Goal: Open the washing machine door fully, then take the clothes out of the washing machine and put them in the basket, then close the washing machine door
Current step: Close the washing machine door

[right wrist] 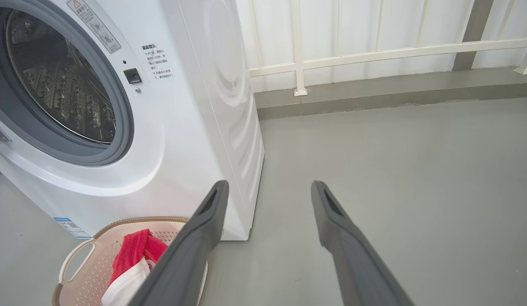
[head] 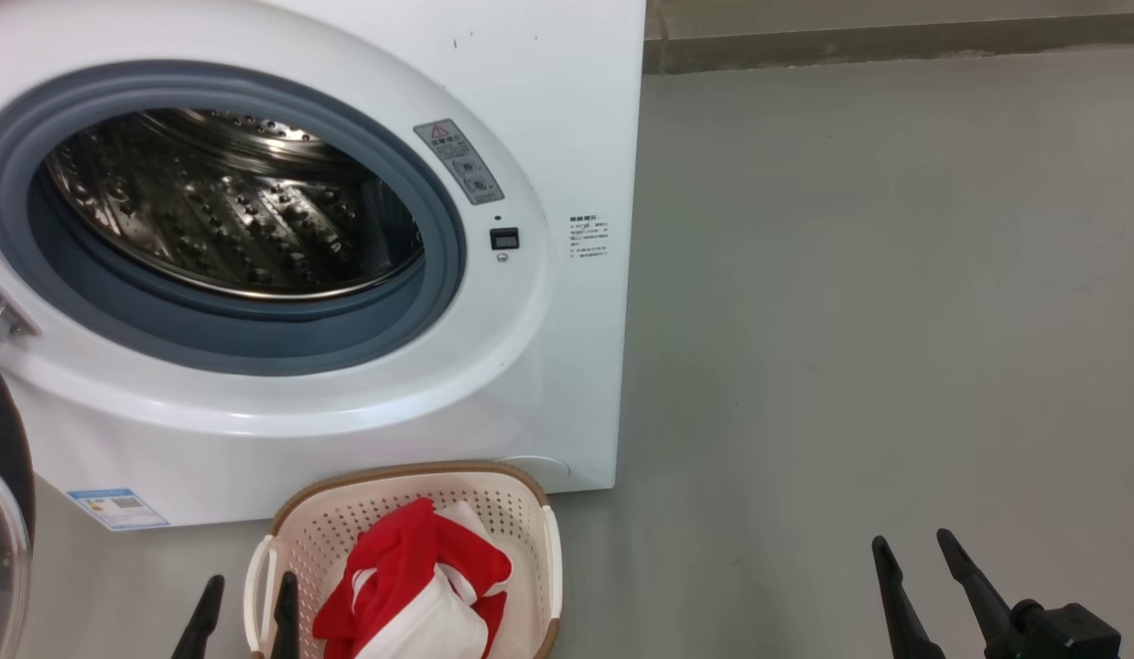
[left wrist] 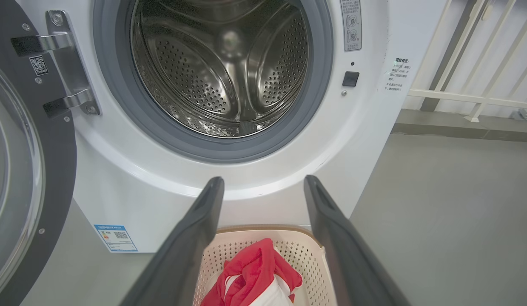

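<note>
Head view: left gripper [head: 247, 586] low at lower left, fingers up, spread wide, empty, either side of the left handle of the basket [head: 393, 474]. Right gripper [head: 914, 542] low at lower right over the floor [head: 850, 320], equally wide, empty. Clothes [head: 411, 572] in the basket, just before the washing machine [head: 567, 110].

Left wrist view: fingers wide above the basket, touching nothing; washing machine door [left wrist: 59, 170] swung open at left.

Right wrist view: fingers wide over the floor, near the machine's corner.
</note>
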Motion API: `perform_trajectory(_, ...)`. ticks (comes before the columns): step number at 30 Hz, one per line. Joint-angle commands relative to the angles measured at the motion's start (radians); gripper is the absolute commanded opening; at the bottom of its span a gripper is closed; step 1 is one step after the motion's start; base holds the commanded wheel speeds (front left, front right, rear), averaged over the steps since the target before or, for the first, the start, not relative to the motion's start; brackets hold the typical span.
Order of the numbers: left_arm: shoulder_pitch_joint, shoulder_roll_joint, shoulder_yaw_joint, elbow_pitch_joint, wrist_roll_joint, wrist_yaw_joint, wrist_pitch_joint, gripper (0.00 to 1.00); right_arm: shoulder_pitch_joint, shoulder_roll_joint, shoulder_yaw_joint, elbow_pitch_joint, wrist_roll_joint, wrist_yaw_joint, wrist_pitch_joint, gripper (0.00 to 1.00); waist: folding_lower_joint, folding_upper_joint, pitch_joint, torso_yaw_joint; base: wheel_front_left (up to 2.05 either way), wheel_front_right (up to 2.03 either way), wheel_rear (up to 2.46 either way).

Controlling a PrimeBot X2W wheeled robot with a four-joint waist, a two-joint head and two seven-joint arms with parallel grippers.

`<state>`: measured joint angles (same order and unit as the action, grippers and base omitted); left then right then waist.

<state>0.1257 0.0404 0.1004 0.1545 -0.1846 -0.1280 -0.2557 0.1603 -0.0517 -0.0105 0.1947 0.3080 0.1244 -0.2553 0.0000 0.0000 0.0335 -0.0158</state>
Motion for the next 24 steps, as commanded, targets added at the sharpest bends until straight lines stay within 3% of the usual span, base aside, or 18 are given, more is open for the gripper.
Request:
perform_trajectory(1,-0.022,0.01,0.032,-0.029,0.004,0.007,-0.006,1.0,-0.018,-0.012,0.02,-0.025,0.002,0.006,-0.006,1.0,0.0,0.0,0.0,0.0,0.0,0.0,0.0)
perform_trajectory(12,-0.025,0.01,0.025,-0.031,0.009,0.012,-0.006,1.0,-0.023,-0.01,0.018,-0.024,0.003,0.006,-0.006,1.0,0.0,0.0,0.003,0.006,-0.38,0.38,0.0)
perform_trajectory(24,-0.025,0.01,0.026,-0.049,-0.015,0.007,-0.006,1.0,-0.024,-0.009,0.019,-0.027,0.001,0.006,-0.006,1.0,0.0,0.0,0.004,0.011,-1.62,1.62,0.0)
